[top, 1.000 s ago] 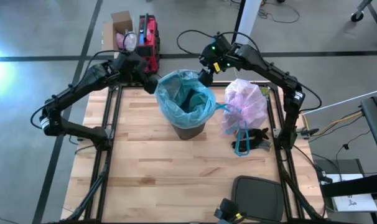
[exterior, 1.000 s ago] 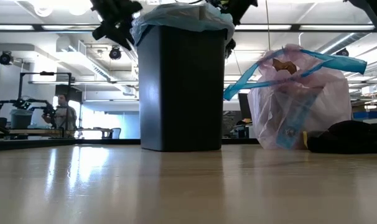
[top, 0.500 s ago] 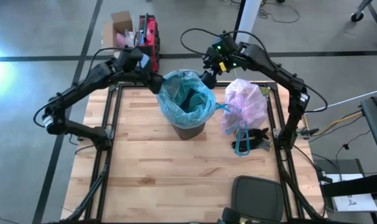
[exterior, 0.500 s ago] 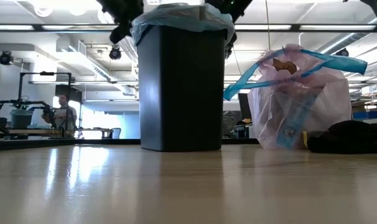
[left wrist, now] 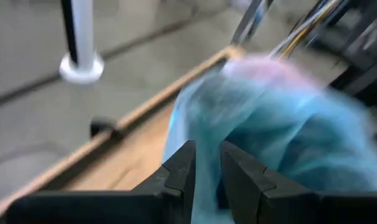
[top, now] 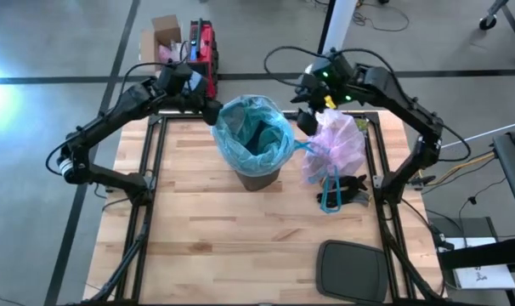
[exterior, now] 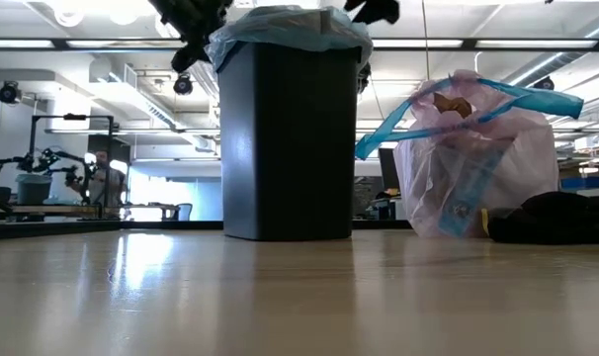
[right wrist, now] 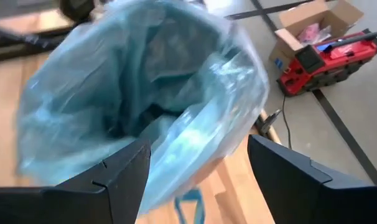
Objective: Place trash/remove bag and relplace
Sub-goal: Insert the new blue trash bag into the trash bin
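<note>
Two end effectors: left beside blue liner, right spread above bag.

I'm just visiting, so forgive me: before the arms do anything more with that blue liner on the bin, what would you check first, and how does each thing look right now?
1. Blue liner folded over the bin's rim: ok.
2. Left gripper nearly shut beside the liner's edge: ok.
3. Right gripper open, clear of the liner: ok.
4. Full pink bag out of the bin, standing beside it: ok.
5. Bin upright on the table: ok.
6. Liner reaching the bin's bottom: cannot tell.
</note>
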Action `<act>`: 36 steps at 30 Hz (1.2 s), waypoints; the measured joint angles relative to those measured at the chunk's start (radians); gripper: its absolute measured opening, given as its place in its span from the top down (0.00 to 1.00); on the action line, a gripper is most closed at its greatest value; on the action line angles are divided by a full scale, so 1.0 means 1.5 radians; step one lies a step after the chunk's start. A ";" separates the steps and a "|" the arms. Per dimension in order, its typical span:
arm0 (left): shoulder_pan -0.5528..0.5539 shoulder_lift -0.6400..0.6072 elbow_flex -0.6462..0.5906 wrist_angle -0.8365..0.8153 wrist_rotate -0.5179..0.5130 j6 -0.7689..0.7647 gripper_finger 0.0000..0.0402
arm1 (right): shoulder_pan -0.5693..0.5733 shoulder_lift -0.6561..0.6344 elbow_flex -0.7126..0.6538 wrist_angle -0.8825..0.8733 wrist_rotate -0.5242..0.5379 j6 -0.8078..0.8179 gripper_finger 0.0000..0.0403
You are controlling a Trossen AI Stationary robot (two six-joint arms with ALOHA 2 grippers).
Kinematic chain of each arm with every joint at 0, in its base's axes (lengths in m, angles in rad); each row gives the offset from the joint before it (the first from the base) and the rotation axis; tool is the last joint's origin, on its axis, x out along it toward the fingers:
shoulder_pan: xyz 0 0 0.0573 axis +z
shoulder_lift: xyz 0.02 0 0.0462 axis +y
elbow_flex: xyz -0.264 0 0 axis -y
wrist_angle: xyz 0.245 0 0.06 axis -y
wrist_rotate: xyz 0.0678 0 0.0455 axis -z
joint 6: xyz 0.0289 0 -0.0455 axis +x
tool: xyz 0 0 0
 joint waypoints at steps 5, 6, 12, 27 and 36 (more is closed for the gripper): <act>-0.011 -0.024 0.009 0.066 0.001 -0.006 0.85 | 0.036 -0.030 -0.041 -0.014 -0.002 -0.002 0.37; -0.012 -0.024 0.009 0.064 0.001 -0.005 0.85 | 0.045 -0.037 -0.053 -0.012 -0.004 -0.005 0.37; -0.012 0.001 -0.010 0.032 -0.013 0.006 0.85 | 0.107 -0.069 -0.158 0.004 -0.005 -0.015 0.40; -0.011 0.005 -0.012 -0.108 -0.094 0.080 0.85 | 0.162 -0.092 -0.307 0.166 0.015 0.056 0.35; -0.011 -0.041 0.013 -0.086 -0.094 0.082 0.85 | 0.162 -0.092 -0.307 0.168 0.019 0.064 0.37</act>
